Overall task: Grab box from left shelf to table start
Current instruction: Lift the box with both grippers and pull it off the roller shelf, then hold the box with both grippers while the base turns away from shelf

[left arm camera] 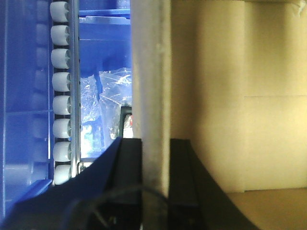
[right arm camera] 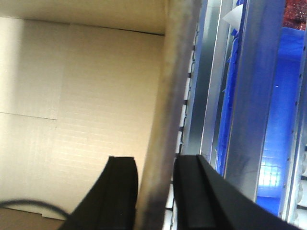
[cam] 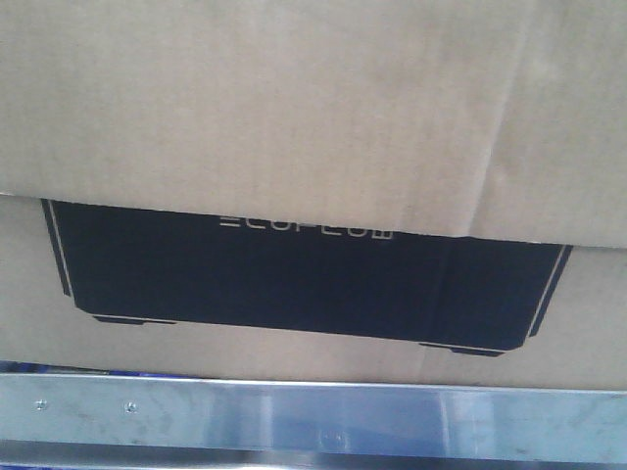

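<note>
The box (cam: 294,98) has its walls clamped by left tool (left arm camera: 156,142) and right tool (right arm camera: 154,158).

Pale "ECOFLOW" on the box (cam: 313,147)

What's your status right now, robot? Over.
Left gripper straddling box side wall, right gripper likewise; grip unconfirmed. Box on left shelf, not yet out. Nothing blocking seen.
</note>
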`<action>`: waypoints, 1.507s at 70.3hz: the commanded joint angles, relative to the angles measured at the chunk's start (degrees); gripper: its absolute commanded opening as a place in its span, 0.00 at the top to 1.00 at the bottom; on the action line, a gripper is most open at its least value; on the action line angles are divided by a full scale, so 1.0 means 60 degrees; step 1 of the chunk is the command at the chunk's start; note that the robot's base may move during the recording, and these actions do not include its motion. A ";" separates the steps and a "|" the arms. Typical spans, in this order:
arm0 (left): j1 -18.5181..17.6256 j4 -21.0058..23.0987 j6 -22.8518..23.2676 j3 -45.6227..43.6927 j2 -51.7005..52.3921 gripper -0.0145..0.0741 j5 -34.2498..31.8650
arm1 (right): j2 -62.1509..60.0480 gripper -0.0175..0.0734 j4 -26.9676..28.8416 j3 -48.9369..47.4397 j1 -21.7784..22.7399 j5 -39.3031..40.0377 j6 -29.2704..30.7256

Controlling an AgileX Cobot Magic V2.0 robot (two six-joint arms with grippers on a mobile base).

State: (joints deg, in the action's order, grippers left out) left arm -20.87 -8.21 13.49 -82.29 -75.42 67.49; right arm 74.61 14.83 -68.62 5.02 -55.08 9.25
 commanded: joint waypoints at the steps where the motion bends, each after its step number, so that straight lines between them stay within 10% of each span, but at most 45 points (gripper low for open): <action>1: -0.0029 -0.0011 0.0164 -0.0336 0.0627 0.94 -0.0453 | -0.0666 0.74 -0.0045 -0.0313 0.0055 0.0603 -0.0105; 43: -0.0842 0.0005 0.0873 0.3412 0.6078 0.94 -0.2644 | -0.6451 0.74 0.0017 0.2572 0.0055 0.1388 -0.0105; 106: -0.0842 0.0560 0.0811 0.3605 0.9514 0.94 -0.2279 | -0.9902 0.74 0.0657 0.2595 0.0055 0.1593 -0.0105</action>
State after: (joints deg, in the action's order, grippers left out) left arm -25.45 -6.39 16.23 -58.54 -18.44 62.89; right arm 14.09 23.02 -51.46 4.92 -54.03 7.27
